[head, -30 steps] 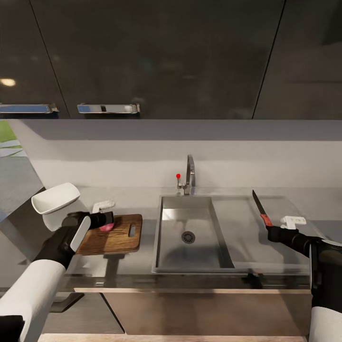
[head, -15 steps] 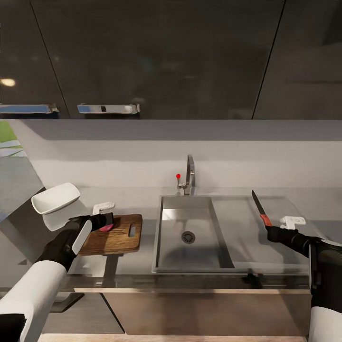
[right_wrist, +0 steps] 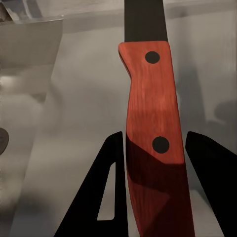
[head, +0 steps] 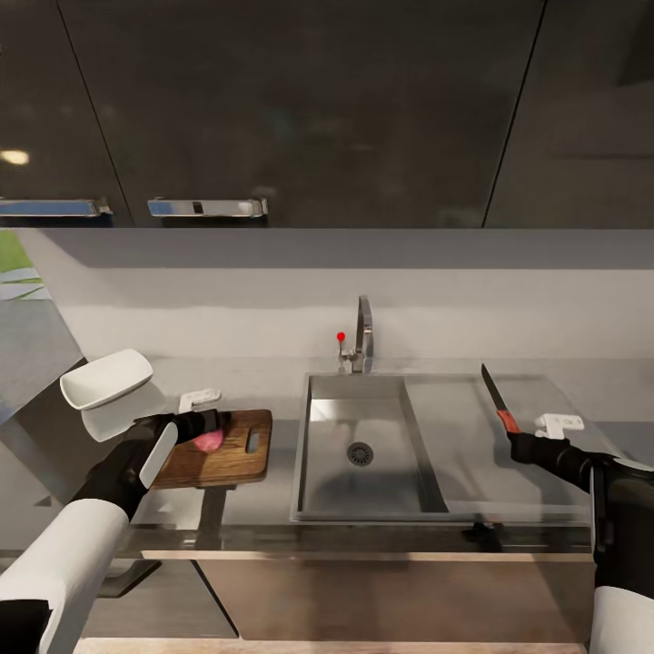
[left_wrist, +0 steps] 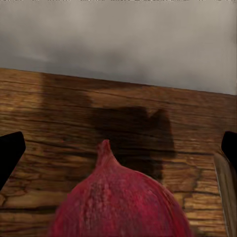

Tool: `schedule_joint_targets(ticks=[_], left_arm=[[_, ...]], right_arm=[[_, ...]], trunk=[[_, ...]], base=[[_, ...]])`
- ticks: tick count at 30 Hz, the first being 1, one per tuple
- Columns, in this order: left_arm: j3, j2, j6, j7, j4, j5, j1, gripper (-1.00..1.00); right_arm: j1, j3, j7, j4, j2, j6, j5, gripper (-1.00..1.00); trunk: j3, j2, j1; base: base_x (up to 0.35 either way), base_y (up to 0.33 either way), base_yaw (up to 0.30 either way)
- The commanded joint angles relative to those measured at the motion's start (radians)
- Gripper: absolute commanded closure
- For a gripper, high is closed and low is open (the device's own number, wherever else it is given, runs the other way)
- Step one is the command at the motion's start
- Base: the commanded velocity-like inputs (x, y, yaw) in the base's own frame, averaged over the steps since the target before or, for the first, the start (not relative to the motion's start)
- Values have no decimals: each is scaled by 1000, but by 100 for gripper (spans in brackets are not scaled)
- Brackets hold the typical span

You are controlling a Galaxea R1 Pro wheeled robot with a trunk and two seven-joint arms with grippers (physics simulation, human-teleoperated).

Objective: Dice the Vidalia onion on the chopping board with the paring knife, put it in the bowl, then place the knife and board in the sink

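Note:
The pink-red Vidalia onion (head: 210,441) rests on the dark wooden chopping board (head: 238,456), left of the sink (head: 363,472). My left gripper (head: 203,425) hovers just over the onion, open. In the left wrist view the onion (left_wrist: 118,202) lies between widely spread fingertips (left_wrist: 10,154) on the board (left_wrist: 59,113). My right gripper (head: 521,445) is shut on the paring knife (head: 496,392), held blade-up over the drainboard. In the right wrist view the black fingers (right_wrist: 106,190) clamp its red handle (right_wrist: 150,133). The white bowl (head: 105,377) sits on the countertop (head: 272,381), left of the board.
A chrome faucet (head: 363,329) with a red knob (head: 341,336) stands behind the basin. A small white bracket sits on top of each gripper. Dark wall cabinets (head: 300,109) hang overhead.
The left gripper has opened just over the onion. The onion now shows more fully on the board. The right arm and knife have stayed in place.

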Motion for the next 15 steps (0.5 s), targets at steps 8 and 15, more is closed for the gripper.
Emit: schedule_joint_targets(ticks=[8, 15], left_arm=[[-2, 1, 5, 1, -8, 0, -1, -100], [-2, -2, 7, 2, -11, 0, -1, -100]], right_arm=[[-1, -2, 10, 5, 5, 1, 9, 100], [-1, -2, 10, 5, 5, 1, 9, 100]], trunk=[[-2, -2, 1], [-2, -2, 1]], base=[[0, 0, 0], [0, 0, 0]])
